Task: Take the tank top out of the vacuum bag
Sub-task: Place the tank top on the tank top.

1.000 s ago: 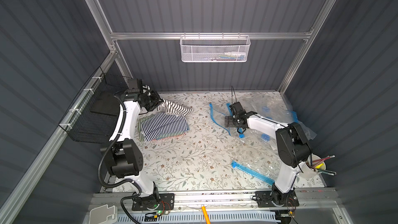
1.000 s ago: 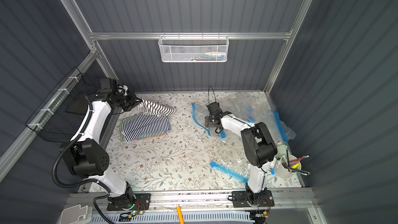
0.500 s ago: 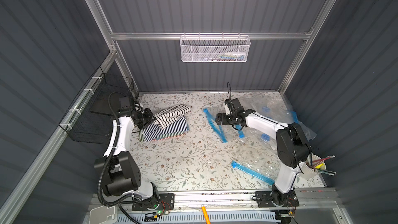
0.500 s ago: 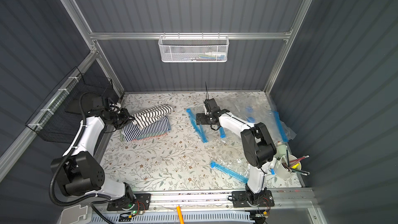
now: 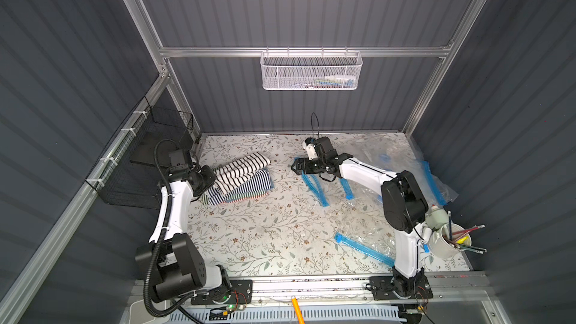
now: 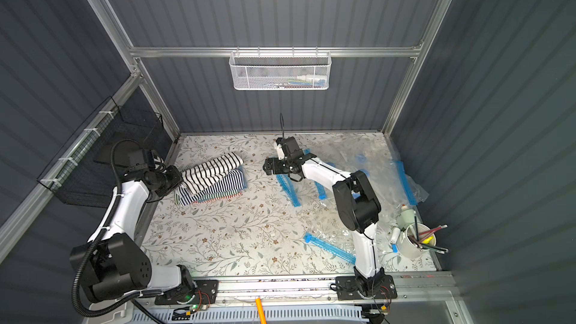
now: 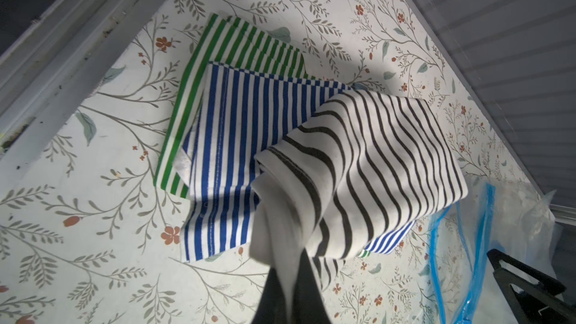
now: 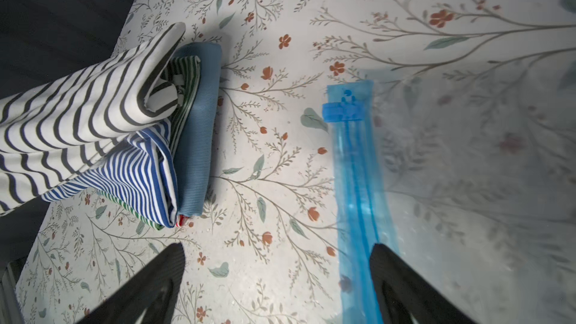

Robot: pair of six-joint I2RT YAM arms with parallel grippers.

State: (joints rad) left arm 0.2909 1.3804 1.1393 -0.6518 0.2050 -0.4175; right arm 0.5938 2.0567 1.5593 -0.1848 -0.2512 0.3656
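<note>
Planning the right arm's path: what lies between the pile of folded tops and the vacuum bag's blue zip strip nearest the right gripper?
Nothing: only bare floral tabletop separates the pile from the zip strip, clearest in the right wrist view.

The tank top (image 7: 374, 157) is soft matt knit cloth, blk/wht stripes, stitched hem; blue-striped cloth (image 7: 237, 138) under it looks same knit, ribbed blue cloth (image 8: 199, 126) has fine rib texture. The vacuum bag (image 8: 467, 182) is thin clear plastic, glossy & crinkled, w/ smooth translucent blue plastic zip strip (image 8: 355, 166); tabletop (image 5: 265, 229) covering matt, floral print, slightly grainy up close. Frame rail (image 5: 218, 52) brushed alu, wall basket (image 5: 311, 71) white-coated metal mesh, side basket (image 5: 124, 179) blk wire, right claw (image 8: 277, 254) fingers (image 8: 149, 285) matt blk plastic, arm shells (image 5: 174, 210) glossy wht plastic
</note>
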